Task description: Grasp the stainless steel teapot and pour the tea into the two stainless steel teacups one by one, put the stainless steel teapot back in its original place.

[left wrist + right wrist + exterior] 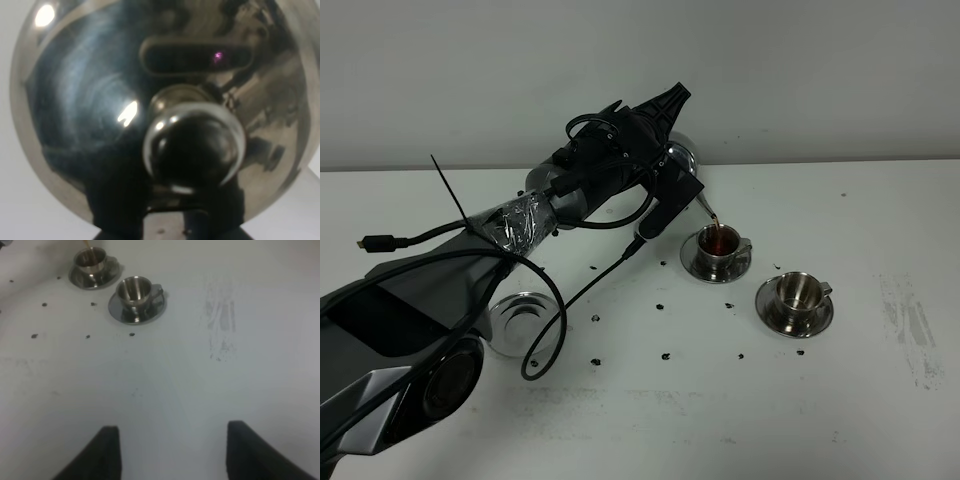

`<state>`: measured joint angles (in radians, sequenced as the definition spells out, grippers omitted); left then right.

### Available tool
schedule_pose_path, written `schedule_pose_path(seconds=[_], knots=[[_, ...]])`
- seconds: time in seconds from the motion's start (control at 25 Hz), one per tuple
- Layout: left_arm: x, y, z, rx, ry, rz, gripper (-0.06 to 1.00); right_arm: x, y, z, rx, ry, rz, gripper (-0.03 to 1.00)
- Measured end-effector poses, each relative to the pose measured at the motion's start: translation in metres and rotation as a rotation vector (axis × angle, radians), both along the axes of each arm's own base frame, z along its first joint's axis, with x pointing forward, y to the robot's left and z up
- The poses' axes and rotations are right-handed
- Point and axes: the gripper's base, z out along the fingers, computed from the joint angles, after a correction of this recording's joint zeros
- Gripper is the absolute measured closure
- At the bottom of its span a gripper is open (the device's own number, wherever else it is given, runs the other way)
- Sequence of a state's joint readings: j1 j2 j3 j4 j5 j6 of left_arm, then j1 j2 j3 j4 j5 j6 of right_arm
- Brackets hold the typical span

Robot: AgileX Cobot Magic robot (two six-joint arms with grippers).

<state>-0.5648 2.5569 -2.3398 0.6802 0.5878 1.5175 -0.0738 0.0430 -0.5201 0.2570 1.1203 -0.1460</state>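
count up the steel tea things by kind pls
shiny conical stainless steel teapot with knobbed lid: 1
small shiny steel teacups with side handles: 2
round steel saucers under the cups: 2
round shiny steel coaster dish with raised rim: 1
total: 6

Likely lab: dot-marked white tabletop [840,420]
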Motion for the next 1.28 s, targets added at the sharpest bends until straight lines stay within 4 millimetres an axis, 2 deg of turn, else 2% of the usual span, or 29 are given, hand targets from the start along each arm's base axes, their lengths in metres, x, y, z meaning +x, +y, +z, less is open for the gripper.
schedule_pose_path(seconds=[1.28], knots=[[0.0015,-0.0015,0.0021,0.010,-0.029,-0.028,0.77,0.0000,0.0000,0.0000,0.000,0.000,0.000,0.50]])
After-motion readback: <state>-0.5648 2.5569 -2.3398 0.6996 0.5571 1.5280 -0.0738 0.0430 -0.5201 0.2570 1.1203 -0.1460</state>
